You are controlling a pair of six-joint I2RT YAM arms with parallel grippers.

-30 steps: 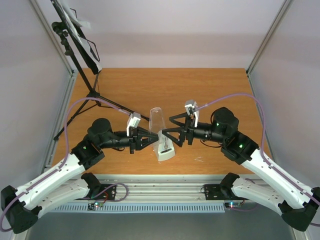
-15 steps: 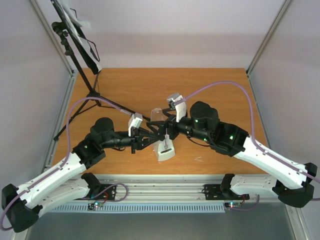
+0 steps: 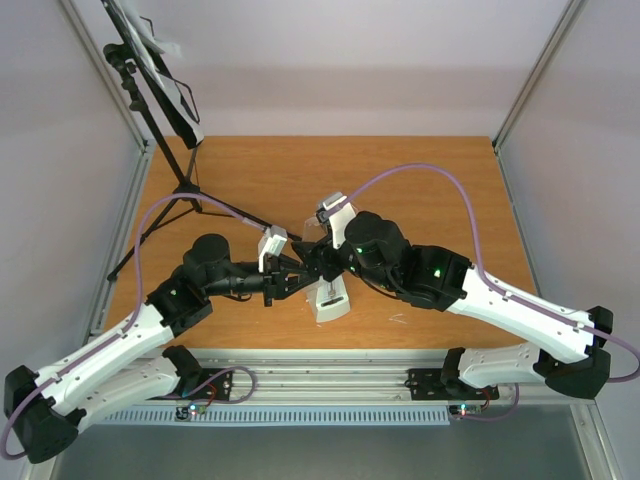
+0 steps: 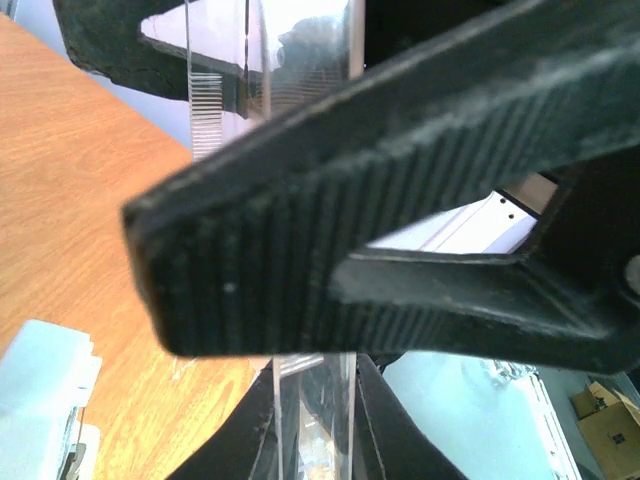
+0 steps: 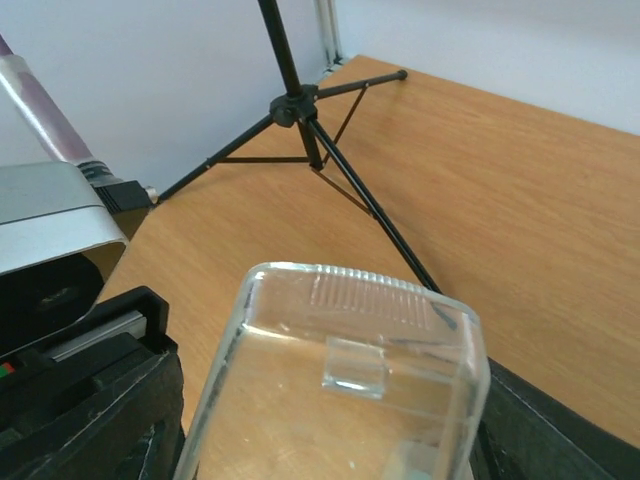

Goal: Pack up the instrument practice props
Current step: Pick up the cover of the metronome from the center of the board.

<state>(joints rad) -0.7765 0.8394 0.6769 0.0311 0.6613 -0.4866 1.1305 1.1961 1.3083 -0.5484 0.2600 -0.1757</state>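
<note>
The pale wedge-shaped metronome [image 3: 330,303] stands near the table's front middle. Its clear plastic cover [image 5: 340,400] fills the bottom of the right wrist view, between my right gripper's fingers. My right gripper [image 3: 322,258] reaches in from the right and is closing around the cover's upper part. My left gripper [image 3: 303,280] comes from the left; in the left wrist view the clear cover [image 4: 312,420] sits pinched between its two fingers. The black music stand [image 3: 150,60] stands at the far left corner with white sheet-music pages [image 3: 168,45] on its desk.
The stand's tripod legs [image 5: 300,110] spread over the left part of the wooden table [image 3: 420,180]. A ribbed black finger [image 4: 400,190] crosses the left wrist view. Frame posts and side walls enclose the table. Purple cables arc over both arms.
My right arm has swung left and over the metronome, and its gripper is closing around the clear cover. My left gripper has stayed at the metronome.
</note>
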